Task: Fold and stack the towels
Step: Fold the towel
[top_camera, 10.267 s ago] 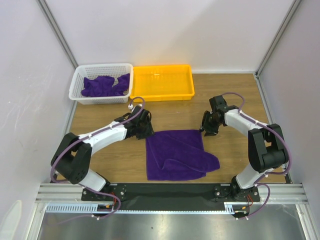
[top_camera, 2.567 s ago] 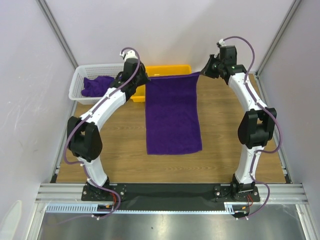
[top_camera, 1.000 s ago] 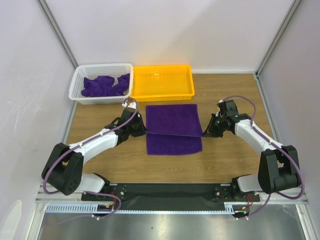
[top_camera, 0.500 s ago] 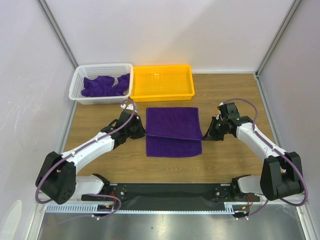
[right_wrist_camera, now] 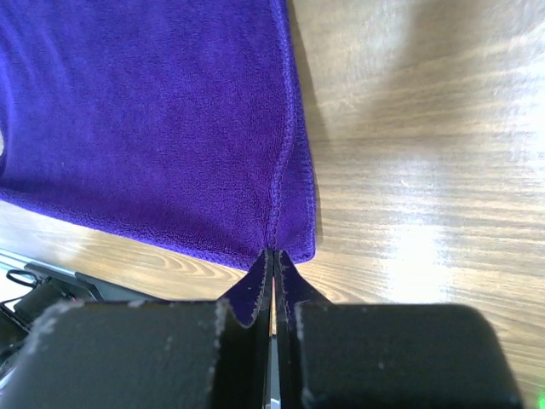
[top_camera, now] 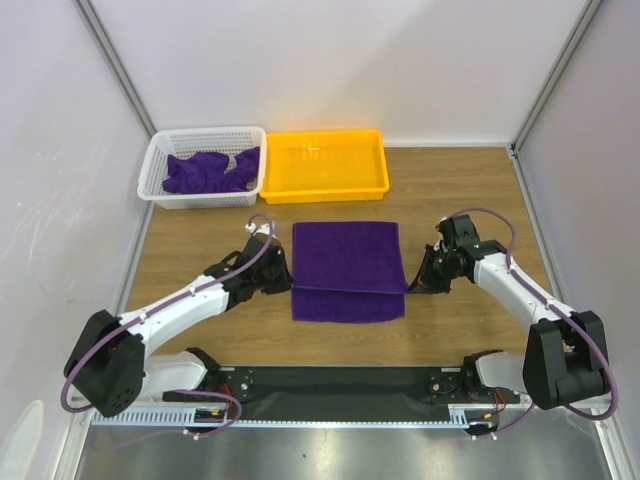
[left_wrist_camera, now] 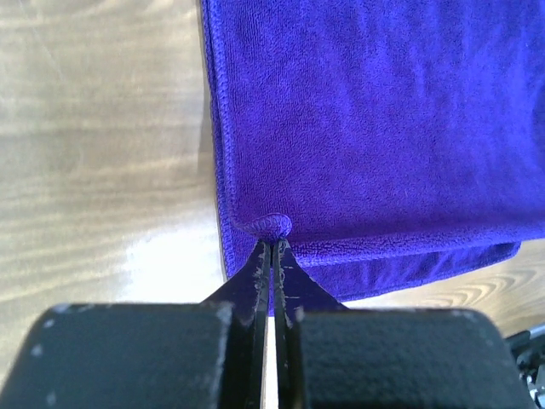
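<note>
As its near corners are pinched from either side, the purple towel (top_camera: 348, 262) lies doubled over on the worktop (top_camera: 460, 190).
The left pincer (top_camera: 289, 284) is clenched on the upper layer's near-left corner, the right pincer (top_camera: 409, 288) on its near-right corner, each shut tight around the terry. The lower layer peeks out just nearer than that held edge. Far left, crumpled purple towels (top_camera: 205, 172) sit in the white basket (top_camera: 152, 170), beside the yellow tray (top_camera: 325, 190).

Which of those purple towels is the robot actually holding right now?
The flat, folded-over towel on the table: the left gripper and right gripper each pinch a corner of it. The other towels lie crumpled in the white basket.
</note>
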Robot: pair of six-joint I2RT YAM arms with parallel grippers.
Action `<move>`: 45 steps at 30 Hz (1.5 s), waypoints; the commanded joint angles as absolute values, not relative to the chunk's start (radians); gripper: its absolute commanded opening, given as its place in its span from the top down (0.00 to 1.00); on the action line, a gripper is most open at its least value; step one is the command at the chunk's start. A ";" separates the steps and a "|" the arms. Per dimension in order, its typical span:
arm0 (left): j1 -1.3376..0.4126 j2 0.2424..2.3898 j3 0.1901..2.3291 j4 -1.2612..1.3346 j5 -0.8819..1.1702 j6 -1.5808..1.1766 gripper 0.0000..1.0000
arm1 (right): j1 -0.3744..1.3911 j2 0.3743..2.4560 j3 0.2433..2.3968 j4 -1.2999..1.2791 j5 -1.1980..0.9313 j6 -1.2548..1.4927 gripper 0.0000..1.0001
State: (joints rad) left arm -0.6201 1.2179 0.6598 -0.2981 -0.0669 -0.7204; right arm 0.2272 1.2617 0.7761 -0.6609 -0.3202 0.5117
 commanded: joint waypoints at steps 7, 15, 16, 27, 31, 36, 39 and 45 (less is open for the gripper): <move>-0.621 1.101 0.620 -0.408 -0.132 -0.752 1.00 | 0.221 1.224 0.793 -0.758 -0.275 0.456 1.00; -0.623 1.051 0.739 -0.466 -0.172 -0.730 1.00 | 0.221 1.181 0.963 -0.842 -0.279 0.451 1.00; -0.621 1.048 0.747 -0.474 -0.173 -0.730 1.00 | 0.222 1.180 0.979 -0.848 -0.278 0.449 1.00; -0.623 0.959 0.671 -0.499 -0.163 -0.752 1.00 | 0.222 1.117 0.890 -0.865 -0.265 0.460 1.00; -0.629 0.943 0.603 -0.479 -0.144 -0.781 1.00 | 0.221 1.109 0.821 -0.865 -0.259 0.459 1.00; -0.649 0.956 0.543 -0.450 -0.117 -0.801 1.00 | 0.221 1.111 0.776 -0.857 -0.264 0.463 1.00; -0.663 0.971 0.540 -0.449 -0.113 -0.807 1.00 | 0.222 1.121 0.772 -0.867 -0.264 0.469 1.00; -0.673 0.986 0.549 -0.491 -0.123 -0.807 1.00 | 0.239 1.149 0.769 -0.897 -0.245 0.495 1.00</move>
